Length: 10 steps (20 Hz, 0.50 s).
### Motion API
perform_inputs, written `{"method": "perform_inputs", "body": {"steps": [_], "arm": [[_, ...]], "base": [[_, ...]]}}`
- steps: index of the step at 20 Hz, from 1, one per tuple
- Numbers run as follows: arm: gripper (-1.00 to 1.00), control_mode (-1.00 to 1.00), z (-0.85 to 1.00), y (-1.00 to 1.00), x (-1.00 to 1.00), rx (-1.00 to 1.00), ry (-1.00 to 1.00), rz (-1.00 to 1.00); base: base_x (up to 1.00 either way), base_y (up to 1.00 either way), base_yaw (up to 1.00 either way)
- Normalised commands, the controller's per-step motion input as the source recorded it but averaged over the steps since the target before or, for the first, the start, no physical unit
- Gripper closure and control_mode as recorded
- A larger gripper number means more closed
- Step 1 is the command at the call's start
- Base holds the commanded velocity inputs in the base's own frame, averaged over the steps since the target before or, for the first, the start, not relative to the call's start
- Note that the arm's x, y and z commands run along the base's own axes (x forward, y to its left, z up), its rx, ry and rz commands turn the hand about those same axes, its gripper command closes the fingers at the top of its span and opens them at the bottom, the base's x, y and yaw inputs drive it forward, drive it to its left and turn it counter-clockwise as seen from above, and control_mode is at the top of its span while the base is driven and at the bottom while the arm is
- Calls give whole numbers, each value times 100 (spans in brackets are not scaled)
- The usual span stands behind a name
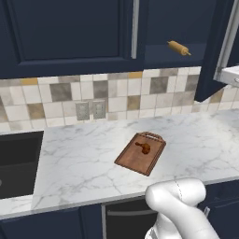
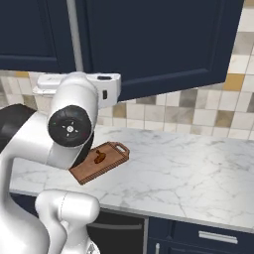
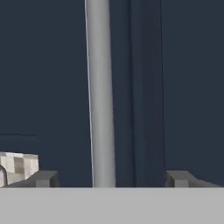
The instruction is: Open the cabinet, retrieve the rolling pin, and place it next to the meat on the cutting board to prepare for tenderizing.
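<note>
Gripper fingertips sit at the bottom of the hand view, spread wide, one on each side of a silver bar handle and not touching it. Nothing is pinched between them. Handle runs top to bottom across a dark navy door panel directly ahead of the hand; a patch of tiled backsplash shows at lower left of that view.

Left base view: cabinet spans the upper wall. Left door closed, its bar handle at the door's right edge. Right door swung open toward the camera, seen edge-on at the far right. Rolling pin lies inside the opened compartment, tilted, on the shelf, well above the counter.

Marble counter below: cutting board lies flat near the counter's middle, angled, arched handle at its far end. Meat rests on the board, toward the handle end. Board and meat are well apart from the rolling pin. Dark sink sits at the left of the counter.

Right base view: open door hangs over the counter; the white hand is up just beside the door's near edge, with the board and meat below it.
</note>
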Motion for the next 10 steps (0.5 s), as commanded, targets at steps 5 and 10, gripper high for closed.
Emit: {"method": "perform_inputs", "body": {"steps": [5, 10], "arm": [[-100, -100, 0, -1, -61, -9, -16, 3], [-100, -100, 10, 7, -76, -12, -24, 5]], "base": [[0, 0, 0], [0, 0, 0]]}}
